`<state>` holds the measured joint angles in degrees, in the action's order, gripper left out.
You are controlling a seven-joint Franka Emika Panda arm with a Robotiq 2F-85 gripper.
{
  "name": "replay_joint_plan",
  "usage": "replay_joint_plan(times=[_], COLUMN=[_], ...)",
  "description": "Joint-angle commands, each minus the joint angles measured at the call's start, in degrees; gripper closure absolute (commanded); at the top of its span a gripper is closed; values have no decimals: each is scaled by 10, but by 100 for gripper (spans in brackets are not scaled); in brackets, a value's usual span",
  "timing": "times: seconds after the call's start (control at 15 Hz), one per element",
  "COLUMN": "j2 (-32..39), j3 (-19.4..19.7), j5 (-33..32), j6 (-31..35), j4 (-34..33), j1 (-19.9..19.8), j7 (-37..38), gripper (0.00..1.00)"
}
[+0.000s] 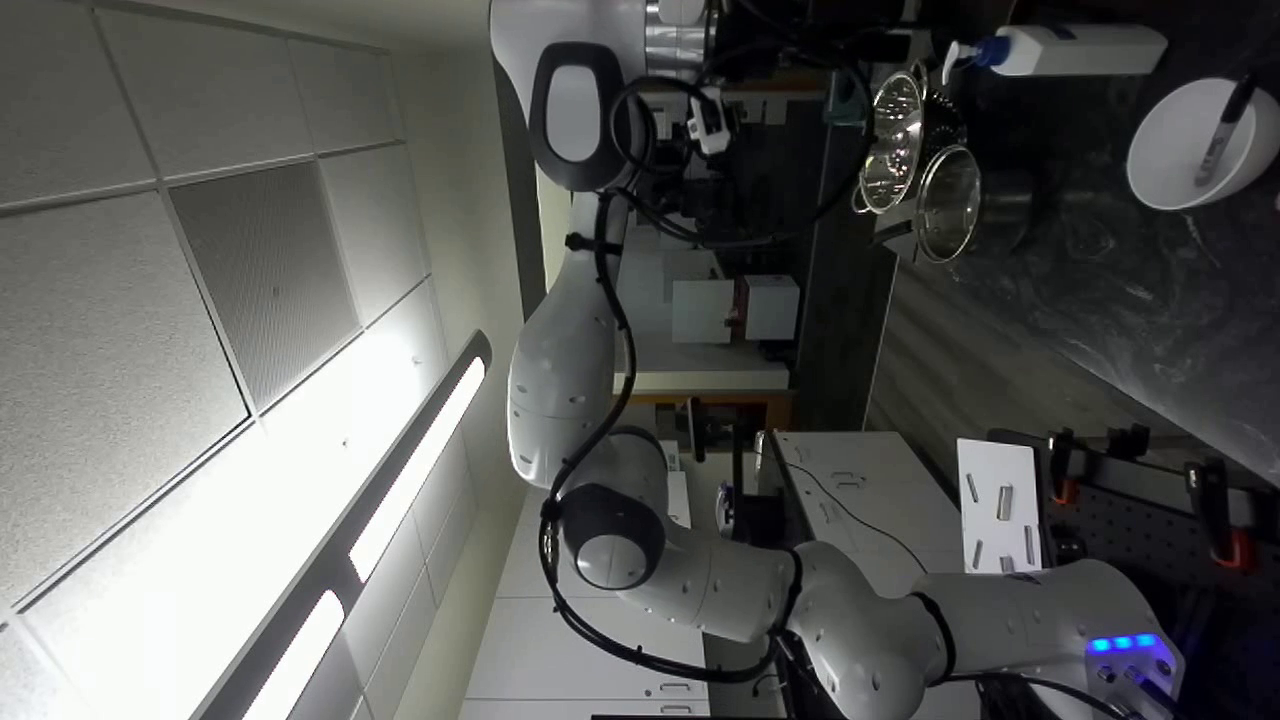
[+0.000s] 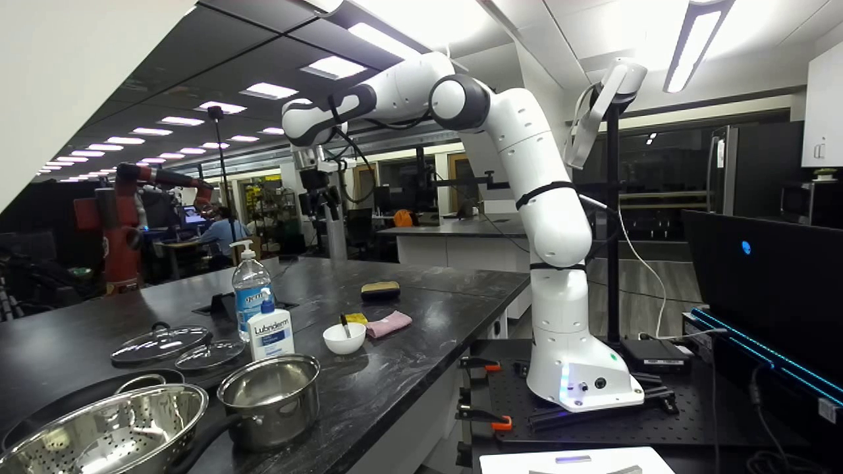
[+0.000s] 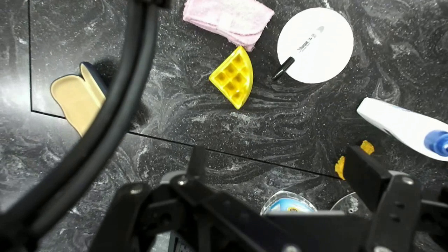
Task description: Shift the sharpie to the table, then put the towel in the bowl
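The sharpie (image 3: 284, 68) lies tilted in the white bowl (image 3: 332, 63), its black cap sticking out over the rim. Both also show in both exterior views: the sharpie (image 1: 1222, 130) and the bowl (image 1: 1155, 150), the sharpie (image 2: 345, 326) and the bowl (image 2: 339, 343). The folded pink towel (image 3: 227, 17) lies on the dark table (image 3: 280, 115) beside the bowl, and the towel (image 2: 390, 324) also shows in an exterior view. My gripper (image 3: 280, 164) is open with nothing between its fingers. In an exterior view the gripper (image 2: 321, 204) hangs high above the table, pointing down.
A yellow waffle-shaped piece (image 3: 234, 77) lies by the towel. A glasses case (image 3: 75, 98), lotion bottle (image 3: 392, 122) and clear soap bottle (image 3: 288, 203) are on the table. Yellow bits (image 3: 339, 168) show behind a finger. Pot (image 2: 276, 401), colander (image 2: 125, 428) and lids (image 2: 161, 345) stand nearby.
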<state>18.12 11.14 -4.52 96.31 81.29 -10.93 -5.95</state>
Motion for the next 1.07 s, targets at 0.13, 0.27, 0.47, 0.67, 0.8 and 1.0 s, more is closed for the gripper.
replay_joint_plan(times=[0.13,0.27,0.47,0.67,0.8,1.0], j2=[37,37,32,16,6,-9], j3=[-8,-6,-4,-4,-4,-2], j5=[7,6,2,-4,-5,-16], j6=[-20,-13,0,32,65,120], j4=[-44,-31,-8,35,71,133], j1=[-8,-8,-6,-1,1,7], j7=[32,44,74,101,111,119], gripper=[0,0,0,0,0,0])
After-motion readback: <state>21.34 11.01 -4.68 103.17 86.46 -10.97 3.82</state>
